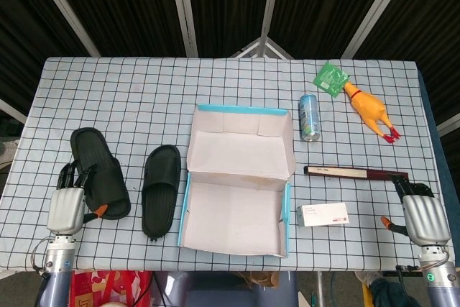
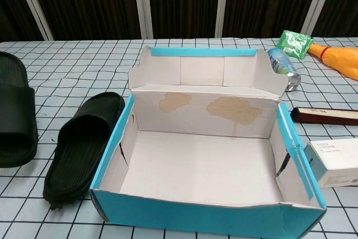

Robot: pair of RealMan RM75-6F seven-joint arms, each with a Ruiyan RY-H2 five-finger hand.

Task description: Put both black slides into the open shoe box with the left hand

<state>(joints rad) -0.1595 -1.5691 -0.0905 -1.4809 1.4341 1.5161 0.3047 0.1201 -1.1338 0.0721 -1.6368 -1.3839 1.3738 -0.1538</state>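
Neither black slide is boxed yet: the left hand (image 1: 66, 210) grips one slide (image 1: 97, 170) at frame left; the other slide (image 1: 161, 188) lies beside the empty shoe box (image 1: 237, 231).

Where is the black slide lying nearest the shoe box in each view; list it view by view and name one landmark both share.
Head view: the nearer black slide lies left of centre, just left of the shoe box.
Chest view: the same slide lies lower left, beside the box's blue left wall.
Shared landmark: the box's blue edge, right of the slide in both.
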